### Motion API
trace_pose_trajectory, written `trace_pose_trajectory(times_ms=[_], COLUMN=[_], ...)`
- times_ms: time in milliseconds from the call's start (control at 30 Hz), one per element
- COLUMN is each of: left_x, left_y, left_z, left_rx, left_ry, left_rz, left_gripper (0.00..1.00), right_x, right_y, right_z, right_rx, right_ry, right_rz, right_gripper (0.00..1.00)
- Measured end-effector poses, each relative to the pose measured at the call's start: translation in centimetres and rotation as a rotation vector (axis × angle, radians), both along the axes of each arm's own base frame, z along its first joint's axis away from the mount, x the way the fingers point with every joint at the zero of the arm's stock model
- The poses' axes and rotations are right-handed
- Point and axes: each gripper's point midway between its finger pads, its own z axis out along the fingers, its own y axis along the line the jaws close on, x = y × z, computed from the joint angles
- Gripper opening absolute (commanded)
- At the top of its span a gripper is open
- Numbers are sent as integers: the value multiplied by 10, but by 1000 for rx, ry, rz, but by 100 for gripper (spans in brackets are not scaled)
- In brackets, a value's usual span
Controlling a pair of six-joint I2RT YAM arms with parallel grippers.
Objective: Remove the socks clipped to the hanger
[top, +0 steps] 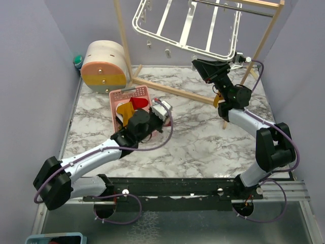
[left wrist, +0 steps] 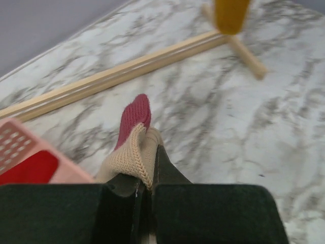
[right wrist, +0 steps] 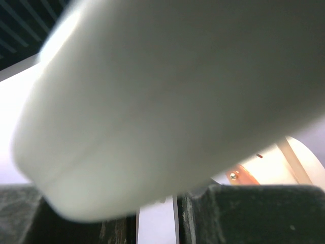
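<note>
From my remote seat, the marble table [top: 203,142] filled most of the overhead view. The wooden rack [top: 172,91] stood at its far side. The white hanger [top: 177,42] hung tilted from the rack's top pole, its small clips dangling.

A round tan, orange and yellow drum [top: 104,66] lay on its side at the far left. Just right of it sat the pink basket [top: 127,93], with a yellow sock [top: 123,109] and a red sock [top: 140,103] inside.

A mustard sock [left wrist: 231,12] hung below the hanger's near right corner. From overhead the right arm partly hid it.

My left arm reached past the basket's right side. The left gripper [left wrist: 144,190] was pinched tight on a tan and red sock [left wrist: 134,137]. The sock's knit cuff was caught between the fingers and its red toe drooped over the bare marble, outside the basket.

The right gripper [right wrist: 157,213] was raised to the hanger's near right corner. In its wrist camera a blurred white bar filled the frame just above the fingers, which stood a narrow gap apart. I could not tell whether they gripped anything.
</note>
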Motion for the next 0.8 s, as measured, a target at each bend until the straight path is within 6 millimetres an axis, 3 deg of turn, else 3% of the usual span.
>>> trace_pose_trajectory(times_ms=[67, 200, 300, 400, 600, 733, 800], left_x=[26, 76, 97, 108, 124, 128, 127], left_y=[29, 107, 155, 190, 222, 210, 201], left_z=[2, -1, -8, -12, -26, -56, -72], left_rx=[5, 1, -14, -43, -109, -109, -99], left_ry=[12, 64, 113, 153, 247, 377, 452], left_rz=[106, 346, 482, 572, 646, 587, 547], left_gripper=[0, 0, 0, 0, 0, 1, 10], right_x=[0, -1, -1, -1, -2, -2, -2], right_y=[0, 0, 0, 0, 0, -1, -1], right_z=[0, 1, 1, 2, 2, 3, 3], right_rx=[-1, -1, -1, -1, -1, 0, -1], right_ry=[1, -1, -1, 0, -1, -1, -1], right_rz=[-1, 0, 0, 0, 0, 0, 0], right_gripper=[1, 1, 1, 1, 1, 1, 1])
